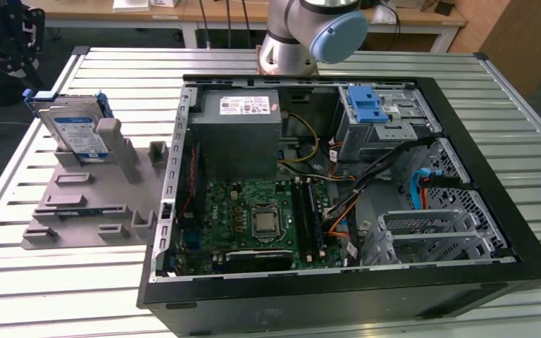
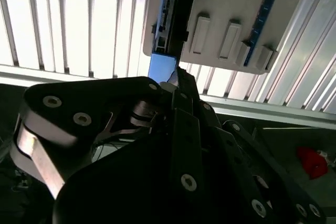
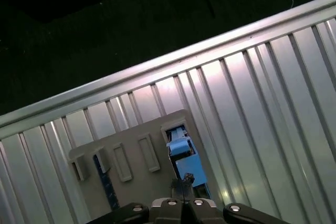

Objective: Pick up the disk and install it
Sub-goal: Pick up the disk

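- Step in hand: the pick-up, judged to be at the approach stage; the disk [image 1: 73, 130] had not been lifted
- Location of the disk: it stood on edge in a slot of the grey holder [image 1: 92, 204] on the table [image 1: 64, 289], at the exterior view's left, well apart from the open computer case [image 1: 496, 176]
- Position of the hand [image 3: 184, 186]: in the first wrist view it hung above the holder, in line with the disk's blue end handle [image 3: 181, 149] and near it; contact could not be confirmed
- State of the hand: whether it was apart or together could not be told from either wrist view
- Installation: judged not begun, since the disk was outside the case
- Requirement for the next move, as a judgement: a square approach onto the blue end handle, a firm hold across the thin edge, and a straight pull out of the slot; a skewed hold would risk binding the disk against the holder's walls
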Action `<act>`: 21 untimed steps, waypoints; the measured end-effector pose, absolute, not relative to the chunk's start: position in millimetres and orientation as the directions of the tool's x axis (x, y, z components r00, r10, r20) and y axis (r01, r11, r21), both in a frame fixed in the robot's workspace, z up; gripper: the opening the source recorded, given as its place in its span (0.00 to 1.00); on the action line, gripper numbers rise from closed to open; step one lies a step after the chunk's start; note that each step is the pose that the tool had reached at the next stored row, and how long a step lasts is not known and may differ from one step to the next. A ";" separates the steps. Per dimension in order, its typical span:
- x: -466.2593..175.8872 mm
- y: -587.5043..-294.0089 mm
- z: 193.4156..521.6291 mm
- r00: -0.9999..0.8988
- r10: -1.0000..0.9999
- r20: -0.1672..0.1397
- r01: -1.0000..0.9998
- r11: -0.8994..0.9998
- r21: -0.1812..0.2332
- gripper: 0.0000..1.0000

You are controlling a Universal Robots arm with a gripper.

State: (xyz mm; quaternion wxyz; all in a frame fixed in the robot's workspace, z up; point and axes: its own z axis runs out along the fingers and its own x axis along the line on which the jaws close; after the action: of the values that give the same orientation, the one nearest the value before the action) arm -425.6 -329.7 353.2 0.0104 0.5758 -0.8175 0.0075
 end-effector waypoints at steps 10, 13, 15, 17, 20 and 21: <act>-425.6 -329.7 352.3 -0.168 -0.985 0.025 -0.986 0.168 -0.002 0.11; -425.6 -329.8 352.0 -0.113 -0.993 0.025 -0.994 0.113 -0.002 0.11; -425.6 -329.7 351.8 -0.077 -0.997 0.025 -0.997 0.077 -0.002 0.11; -425.6 -329.7 351.6 -0.043 -0.999 0.025 -0.999 0.043 -0.003 0.11; -425.6 -329.7 351.6 -0.022 -0.999 0.025 -1.000 0.022 -0.002 0.11; -425.6 -329.7 351.6 -0.021 -0.999 0.025 -1.000 0.021 -0.002 0.11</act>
State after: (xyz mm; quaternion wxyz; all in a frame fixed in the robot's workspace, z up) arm -425.6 -329.7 351.6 0.0081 0.6994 -0.7146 0.0096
